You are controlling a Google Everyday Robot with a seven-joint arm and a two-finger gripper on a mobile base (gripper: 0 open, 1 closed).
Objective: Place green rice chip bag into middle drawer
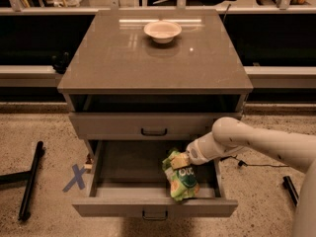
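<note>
The gripper (181,160) sat low inside the open, wide grey-brown middle drawer (123,168), at the top of the crinkled bright green rice chip bag (183,181), which rested just beneath it in the drawer. Whether it gripped the bag, I couldn't tell. Only letting go and pulling clear seemed left.

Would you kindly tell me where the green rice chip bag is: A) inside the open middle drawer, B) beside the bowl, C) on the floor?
A: the green rice chip bag lies in the pulled-out middle drawer, right side, with the claw at its top end.
</note>
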